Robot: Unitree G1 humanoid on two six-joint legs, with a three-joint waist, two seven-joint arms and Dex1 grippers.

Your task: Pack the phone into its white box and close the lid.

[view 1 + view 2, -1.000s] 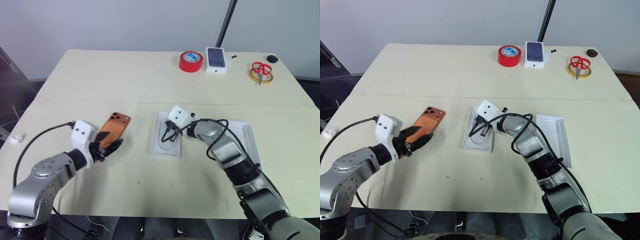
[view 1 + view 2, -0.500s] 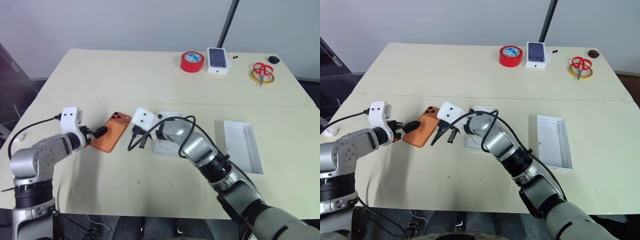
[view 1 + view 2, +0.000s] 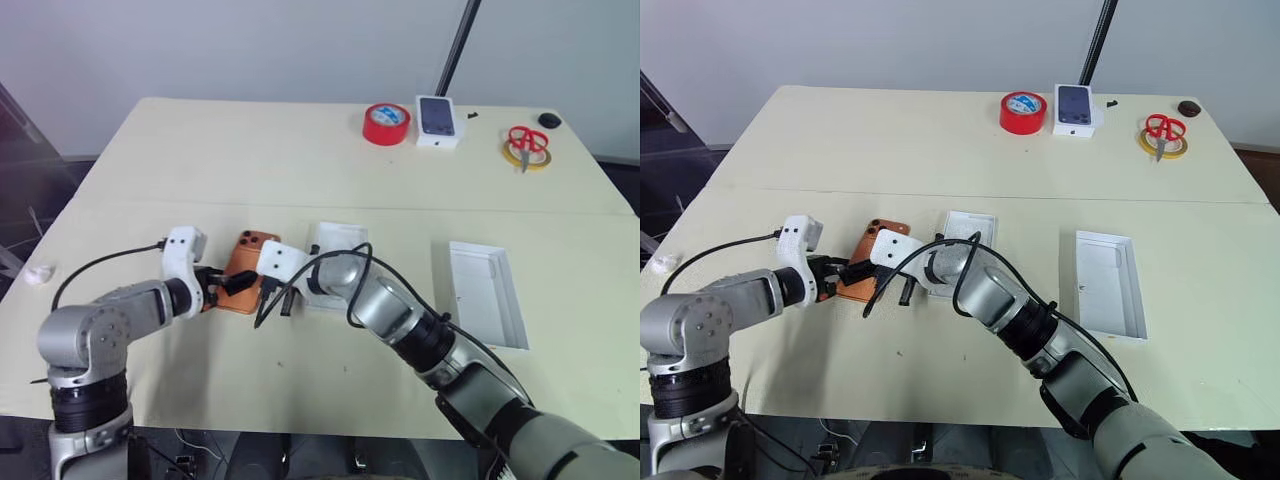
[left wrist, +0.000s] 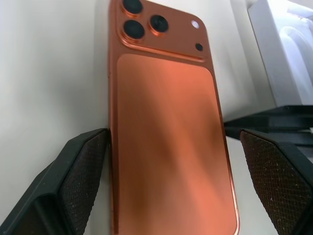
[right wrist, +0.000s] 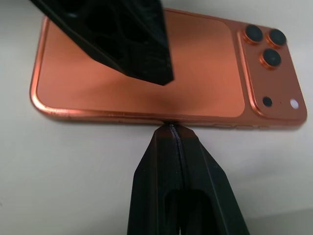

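Note:
The orange phone (image 3: 248, 268) lies back up on the table, camera bump at its far end. My left gripper (image 4: 171, 196) is open across its near end. One finger (image 4: 83, 181) rests against a long edge, while the other (image 4: 279, 181) stands apart. My right gripper (image 5: 171, 134) is shut, its tip touching the phone's other long edge. Just right of the phone is the white box (image 3: 340, 238), seemingly with a white oval-recessed insert seated in it. The lid (image 3: 487, 292) lies inside up at the right.
At the table's far edge stand a red tape roll (image 3: 385, 122), a small white box (image 3: 437, 120) with a dark phone picture, and red scissors (image 3: 523, 140) on a yellow ring. A black pole (image 3: 455, 45) rises behind them. My right arm crosses over the white box.
My right gripper swung left from the white insert to the phone's right edge. My left gripper came round to straddle the phone's near end, and the phone shifted right toward the white box.

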